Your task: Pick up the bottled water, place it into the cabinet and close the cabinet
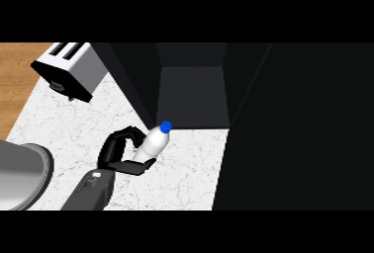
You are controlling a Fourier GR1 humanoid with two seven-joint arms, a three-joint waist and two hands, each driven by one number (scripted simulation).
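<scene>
Bottled water (156, 143): white body, blue cap, tilted with the cap toward 1 o'clock. The cap sits just at the lower left corner of the cabinet (194, 94) opening; the body is over the white marbled desk (66, 128). Cannot tell whether its base touches the desk.

Left hand (112, 152): clamped on the bottle. Fingers curl round the body from the 9 o'clock side, thumb under the lower end at about 7 o'clock. Grey forearm (87, 190) enters from the lower edge, at 7 o'clock of the bottle.

Cabinet: dark, open, interior showing at 12 to 1 o'clock of the bottle. Cabinet door (300, 128): large black panel filling the 3 o'clock side.

Toaster (70, 69): silver and black, at 10 to 11 o'clock of the bottle, well apart, on the desk's far corner.

Grey round vessel (21, 173): at 8 o'clock, cut by the left edge.
</scene>
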